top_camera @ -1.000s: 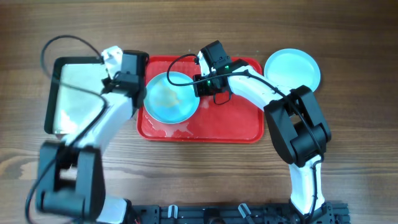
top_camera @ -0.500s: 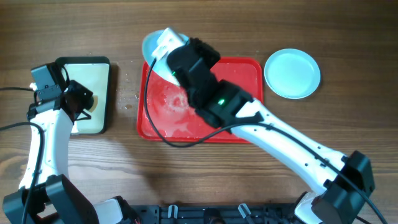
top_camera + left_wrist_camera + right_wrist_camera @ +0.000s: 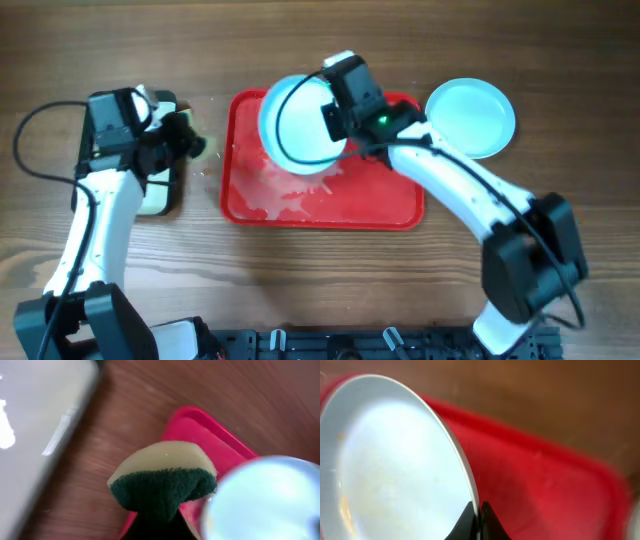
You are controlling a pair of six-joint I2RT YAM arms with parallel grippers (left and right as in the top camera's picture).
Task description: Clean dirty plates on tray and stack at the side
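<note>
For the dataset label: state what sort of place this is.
Probably a robot test bench staged as a dishwashing station, not a real kitchen: a wooden table, a red tray, a sponge in the left pincer, a plate in the right pincer.

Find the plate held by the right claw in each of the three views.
Overhead: plate, upper middle, over the tray's top-left part.
Left wrist: plate, blurred, bottom right.
Right wrist: plate fills the left half.
Shared landmark: the red tray, seen in all three.

Wooden table (image 3: pixel 300 280) — pale basin (image 3: pixel 35 410) at left, green-faced sponge (image 3: pixel 162 477) near it
</note>
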